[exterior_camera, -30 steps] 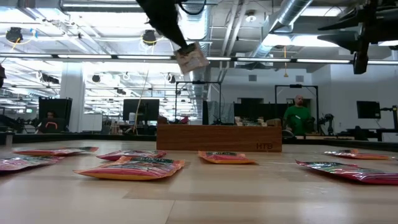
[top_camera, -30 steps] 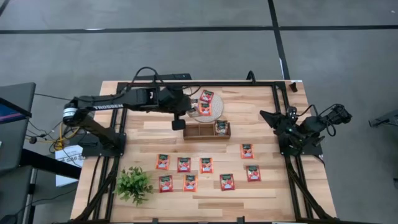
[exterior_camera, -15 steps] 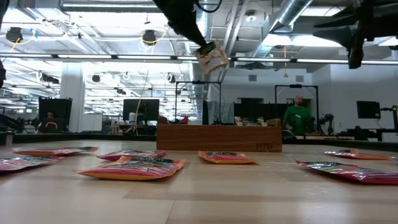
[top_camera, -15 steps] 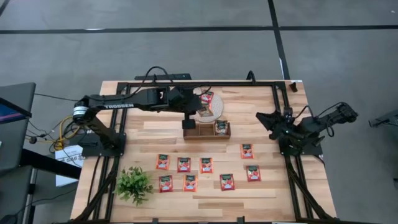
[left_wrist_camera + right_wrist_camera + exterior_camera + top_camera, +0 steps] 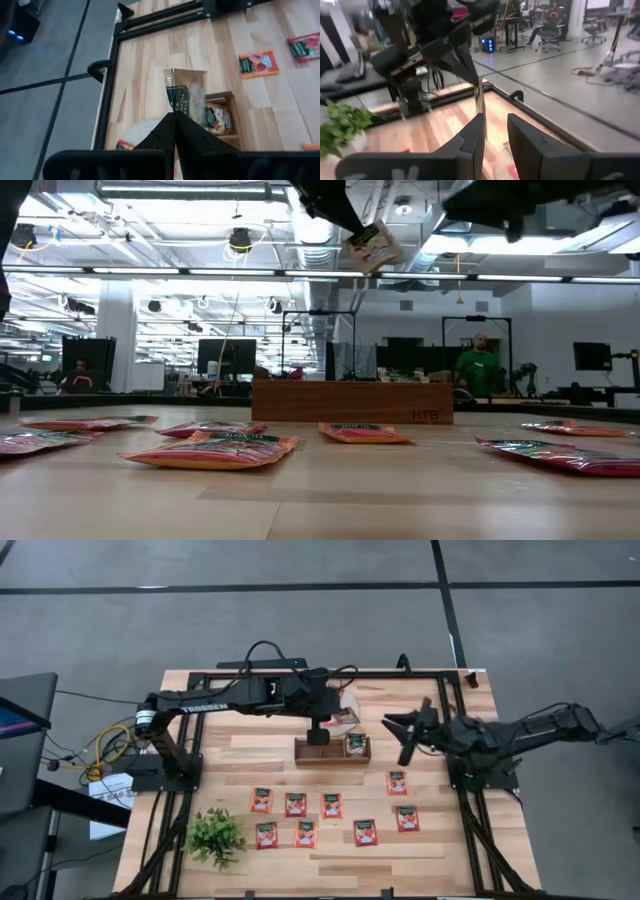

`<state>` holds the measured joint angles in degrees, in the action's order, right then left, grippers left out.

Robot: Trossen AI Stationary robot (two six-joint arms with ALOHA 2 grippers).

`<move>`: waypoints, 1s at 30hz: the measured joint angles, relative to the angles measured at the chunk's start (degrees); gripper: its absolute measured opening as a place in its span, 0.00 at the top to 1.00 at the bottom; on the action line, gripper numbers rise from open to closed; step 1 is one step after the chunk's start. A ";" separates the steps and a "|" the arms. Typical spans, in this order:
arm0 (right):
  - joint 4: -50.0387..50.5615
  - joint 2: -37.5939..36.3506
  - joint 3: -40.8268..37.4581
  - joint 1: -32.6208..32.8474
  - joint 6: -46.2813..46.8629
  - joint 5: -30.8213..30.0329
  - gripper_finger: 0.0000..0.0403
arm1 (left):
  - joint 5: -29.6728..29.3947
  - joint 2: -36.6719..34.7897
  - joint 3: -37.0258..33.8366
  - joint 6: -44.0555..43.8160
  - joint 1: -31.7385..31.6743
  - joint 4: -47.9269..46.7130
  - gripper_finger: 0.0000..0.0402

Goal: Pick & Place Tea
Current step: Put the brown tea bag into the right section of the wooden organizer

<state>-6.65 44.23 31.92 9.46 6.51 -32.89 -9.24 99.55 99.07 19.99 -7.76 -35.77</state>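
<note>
While the left gripper (image 5: 175, 116) hangs above the long brown wooden three-compartment tray (image 5: 332, 750), jaws clenched on a pale, dark-topped tea sachet (image 5: 187, 97), the right gripper (image 5: 400, 728) hovers at three o'clock of it, jaws parted, over the tabletop (image 5: 260, 740).

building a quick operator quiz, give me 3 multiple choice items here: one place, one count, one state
1. Red-orange tea sachets lying on the bare table: A 3, B 14, C 8.
2. The held sachet is: A flat on the table, B in the air above the wooden tray, C on the floor.
3. The left gripper is: A shut on the sachet, B open and empty, C out of view.
Key: C, eight counted from above; B, the low view shows it high over the tray; A, it pinches the sachet's edge.
</note>
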 joint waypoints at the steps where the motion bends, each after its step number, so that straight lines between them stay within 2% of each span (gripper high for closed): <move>1: 0.55 1.68 1.79 -1.03 -1.33 1.27 0.80 | -0.01 0.02 0.03 0.05 0.16 -0.30 1.00; 9: 5.22 11.58 13.03 -7.44 -7.61 8.97 0.66 | -0.25 -0.01 0.13 0.09 0.69 -1.55 1.00; 15: 7.63 17.60 17.64 -10.66 -8.54 14.22 0.58 | -0.30 -0.03 0.13 0.09 0.69 -1.86 1.00; 21: 7.86 22.61 20.42 -12.63 -8.56 17.85 0.57 | -0.36 -0.05 0.13 0.09 0.69 -1.86 1.00; 30: 9.94 25.46 22.62 -13.87 -8.29 18.23 0.59 | -0.47 -0.07 0.13 0.11 0.66 -1.88 1.00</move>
<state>3.28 69.69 54.54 -4.40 -1.78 -14.66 -9.72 99.48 99.20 20.10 -7.09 -37.65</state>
